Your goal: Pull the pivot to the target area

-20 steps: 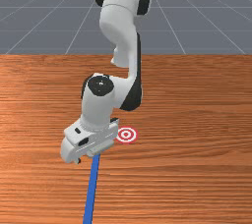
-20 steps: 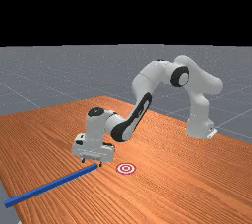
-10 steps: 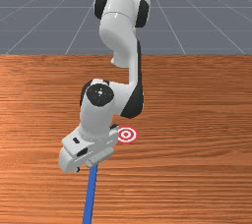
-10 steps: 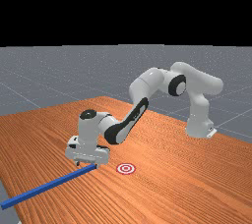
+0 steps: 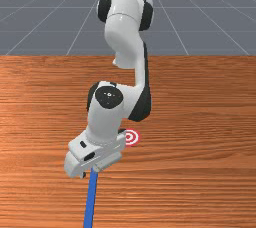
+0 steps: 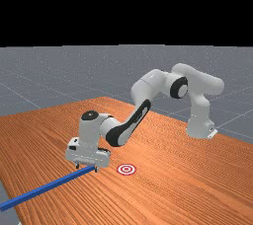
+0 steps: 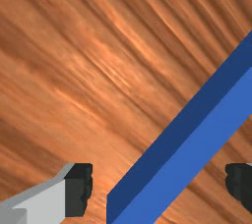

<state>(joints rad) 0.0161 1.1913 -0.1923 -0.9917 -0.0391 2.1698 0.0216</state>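
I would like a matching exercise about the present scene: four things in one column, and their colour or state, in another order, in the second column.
Column one:
1. Bar
2. Target
3. Gripper
4. Table

Column two:
A. Open, not shut on anything
B. Orange-brown wood
C. Blue, long and straight
D. Red and white rings

Right pairs: 1-C, 2-D, 3-A, 4-B
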